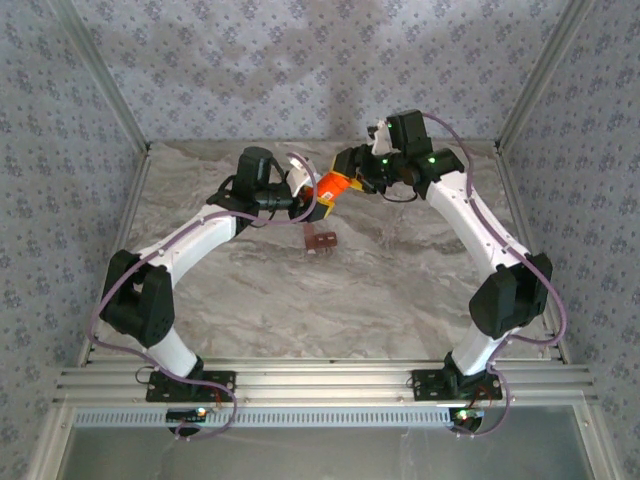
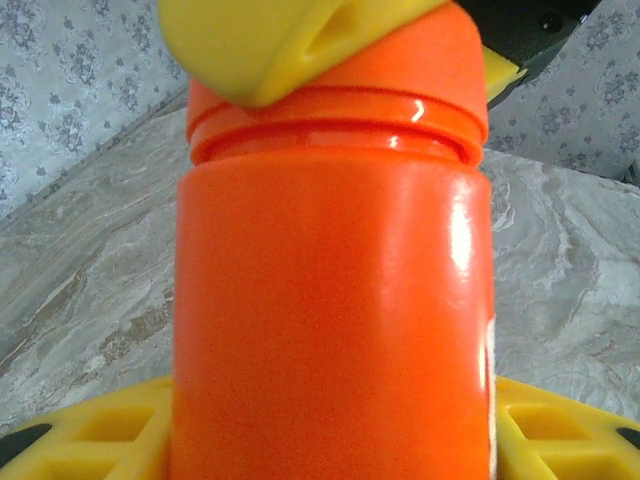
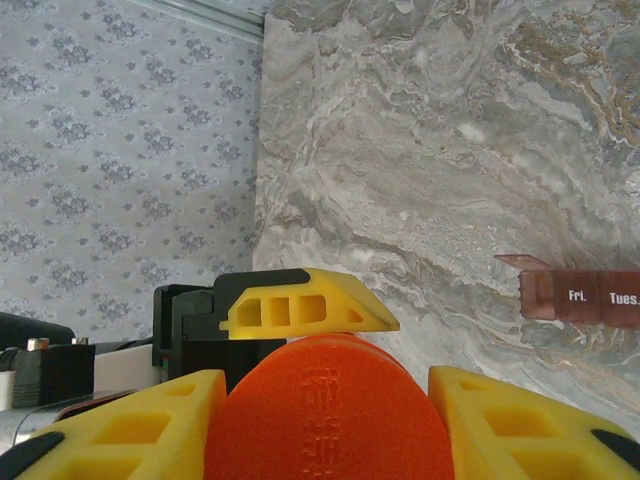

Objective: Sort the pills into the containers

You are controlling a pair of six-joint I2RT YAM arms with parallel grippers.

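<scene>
While the bottle (image 1: 331, 188) is held off the table (image 1: 400, 300) between both arms, a spill is judged the main risk: the bottle lies tilted, nearly on its side, so pills could pour out the moment the cap (image 3: 330, 420) is loosened. Nothing is placed beneath to catch them, and none can be seen through the orange wall. A slip is also possible. If the cap is twisted harder than the body is gripped, the bottle may be turned in the yellow fingers (image 2: 90, 440) or dropped onto the marble.

The body is clamped by the left gripper (image 1: 305, 200), its fingers seen pressed against both sides low in the left wrist view. The cap is enclosed by the right gripper (image 1: 350, 178), a finger laid against each side of it in the right wrist view.

Both arms are bowed inward from the lower corners of the top view and are met head-on at upper centre, wrists roughly level. The containers (image 1: 320, 240) are found on the table just below the bottle; in the right wrist view they sit at the right edge, labelled "Fri." and "Tues.", with one end lid apparently raised.
</scene>
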